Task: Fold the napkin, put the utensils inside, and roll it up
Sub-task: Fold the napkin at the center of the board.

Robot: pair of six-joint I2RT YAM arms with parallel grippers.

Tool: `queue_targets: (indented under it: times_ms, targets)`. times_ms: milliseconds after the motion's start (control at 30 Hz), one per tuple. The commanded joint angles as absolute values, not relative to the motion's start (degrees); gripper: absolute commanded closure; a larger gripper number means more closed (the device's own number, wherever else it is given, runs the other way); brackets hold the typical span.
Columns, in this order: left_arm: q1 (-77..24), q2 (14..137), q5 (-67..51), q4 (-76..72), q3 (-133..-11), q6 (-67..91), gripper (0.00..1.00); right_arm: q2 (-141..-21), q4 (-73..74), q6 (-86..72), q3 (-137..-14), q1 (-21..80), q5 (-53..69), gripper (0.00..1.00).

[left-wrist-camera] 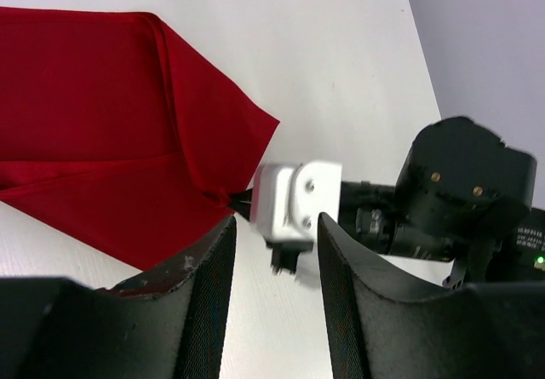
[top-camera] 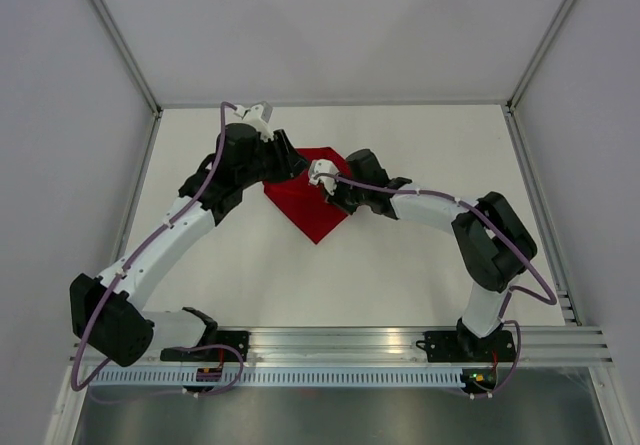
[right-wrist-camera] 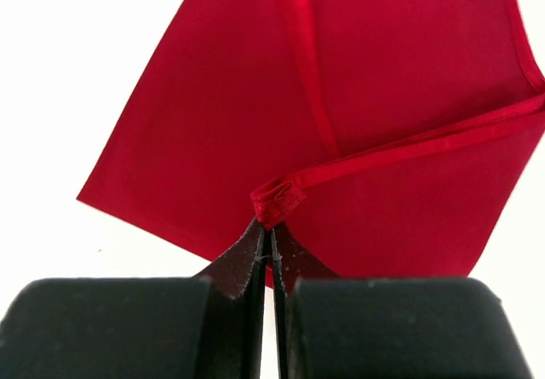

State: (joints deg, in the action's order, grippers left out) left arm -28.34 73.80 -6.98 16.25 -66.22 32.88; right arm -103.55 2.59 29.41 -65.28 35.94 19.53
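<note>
Right gripper point(right-wrist-camera: 271, 244), jaws clenched on a hemmed corner of the napkin point(right-wrist-camera: 213, 123). Left gripper point(left-wrist-camera: 274, 230), released, hovers just beside it. The napkin lies partly folded at mid table point(top-camera: 400, 285). The cloth looks thin, light and limp, so it is probably best pinched at hems or corners.

White arm links point(top-camera: 170, 235), black joints point(top-camera: 490, 240), purple cables point(top-camera: 218, 140), black mesh-textured end effector fingers point(left-wrist-camera: 204, 302), white wrist block point(left-wrist-camera: 298, 200)

napkin point(top-camera: 315, 215) top hidden by left arm point(top-camera: 243, 160), edges cropped in wrist views
</note>
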Motion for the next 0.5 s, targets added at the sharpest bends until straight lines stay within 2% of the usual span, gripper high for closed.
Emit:
queue_targets:
  times_ms: [0,467]
  targets:
    - [-27.9,71.8,-6.1,16.7,-65.5,35.7,0.52,-100.9,1.1,35.2,-64.1,39.0,16.3,0.93]
    - [-25.8,70.4,-6.9,16.8,-65.5,35.7,0.52,-105.0,0.4,36.6,-65.0,47.9,10.9,0.93]
